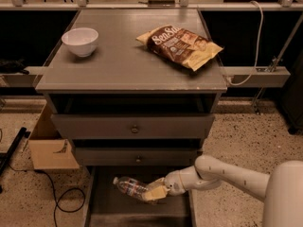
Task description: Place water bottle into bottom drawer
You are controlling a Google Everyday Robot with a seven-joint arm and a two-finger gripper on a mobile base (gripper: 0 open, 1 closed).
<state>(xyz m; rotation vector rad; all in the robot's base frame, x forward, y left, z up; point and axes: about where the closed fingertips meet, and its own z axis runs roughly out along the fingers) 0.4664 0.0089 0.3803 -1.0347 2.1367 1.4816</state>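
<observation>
Over bottom drawer (102, 207): gripper (151, 193) is hung low above the open tray.
Fingers (156, 196): pinched on water bottle (129, 187), at its base end.
Pose: held sideways beyond the fingers, cap farthest out, so a release is judged to land inside.
</observation>
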